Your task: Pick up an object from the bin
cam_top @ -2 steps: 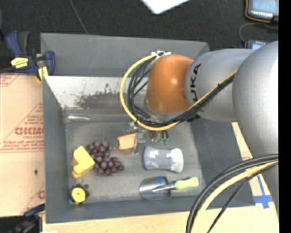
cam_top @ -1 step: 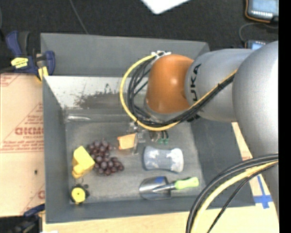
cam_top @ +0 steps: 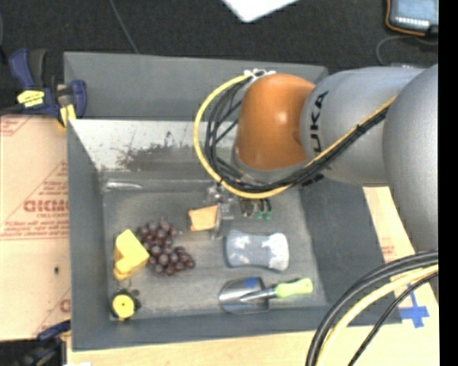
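My gripper (cam_top: 224, 204) hangs below the arm's orange cover, low over the back middle of the bin floor. A small tan block (cam_top: 202, 219) lies right against its left side; whether it is gripped is hidden from me. Just in front and to the right lies a grey-blue and white soft bundle (cam_top: 256, 250). A bunch of dark purple toy grapes (cam_top: 162, 248) lies to the front left of the gripper.
A yellow block (cam_top: 130, 252) sits left of the grapes, and a small yellow round thing (cam_top: 123, 305) lies in the front left corner. A metal scoop with a green handle (cam_top: 263, 292) lies along the front. The arm covers the bin's back right.
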`<state>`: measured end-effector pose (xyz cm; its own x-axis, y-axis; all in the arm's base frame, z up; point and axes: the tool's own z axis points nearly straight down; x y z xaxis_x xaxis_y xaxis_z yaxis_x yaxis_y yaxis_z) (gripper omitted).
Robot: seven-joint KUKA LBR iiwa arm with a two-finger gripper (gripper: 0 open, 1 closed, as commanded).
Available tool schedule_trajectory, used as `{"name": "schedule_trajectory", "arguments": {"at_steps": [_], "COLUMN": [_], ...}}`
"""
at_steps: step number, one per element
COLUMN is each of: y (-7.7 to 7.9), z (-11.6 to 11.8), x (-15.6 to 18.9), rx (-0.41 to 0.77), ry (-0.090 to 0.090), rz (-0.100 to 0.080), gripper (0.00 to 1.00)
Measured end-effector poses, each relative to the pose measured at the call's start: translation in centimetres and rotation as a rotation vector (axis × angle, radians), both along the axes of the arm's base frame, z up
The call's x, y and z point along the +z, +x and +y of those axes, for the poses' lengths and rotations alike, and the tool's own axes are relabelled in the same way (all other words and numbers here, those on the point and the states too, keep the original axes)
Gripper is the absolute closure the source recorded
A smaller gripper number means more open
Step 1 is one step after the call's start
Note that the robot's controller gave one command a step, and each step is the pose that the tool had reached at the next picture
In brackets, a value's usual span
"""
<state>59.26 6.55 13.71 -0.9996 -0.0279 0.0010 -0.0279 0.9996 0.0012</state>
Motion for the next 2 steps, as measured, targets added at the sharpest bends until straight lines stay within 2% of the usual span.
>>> {"name": "schedule_trajectory", "arguments": {"at_steps": [1,2], "y": [4.22,4.22], "z": [2.54,2.54], "x": [-6.43,-6.42], "rx": [-0.038,-0.038], "ry": [0.002,0.002], "rz": [-0.016,-0.016], "gripper": [1.0,1.0]}}
